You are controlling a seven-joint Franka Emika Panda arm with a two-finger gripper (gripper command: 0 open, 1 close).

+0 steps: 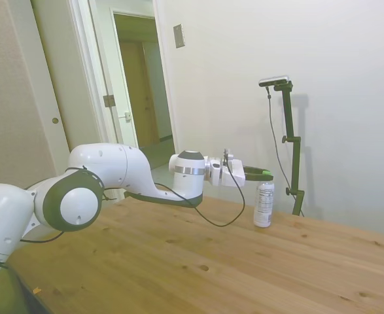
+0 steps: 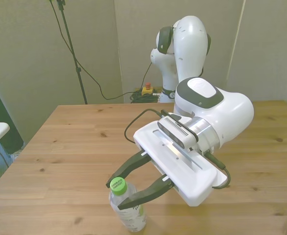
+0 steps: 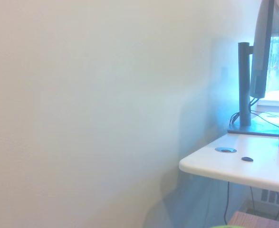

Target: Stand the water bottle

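A: Where does the arm point(image 1: 113, 180) reach over the table point(image 1: 178, 261)?
B: To the near edge in the front view, its gripper point(image 2: 122, 191) level with the cap.
A: And the water bottle point(image 2: 126, 208)?
B: Upright on the table; the spread fingers point(image 2: 150, 192) flank its green cap point(image 2: 117, 184) without clamping it.

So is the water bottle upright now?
Upright: the water bottle stands on the table, green cap up, the open gripper around its neck.
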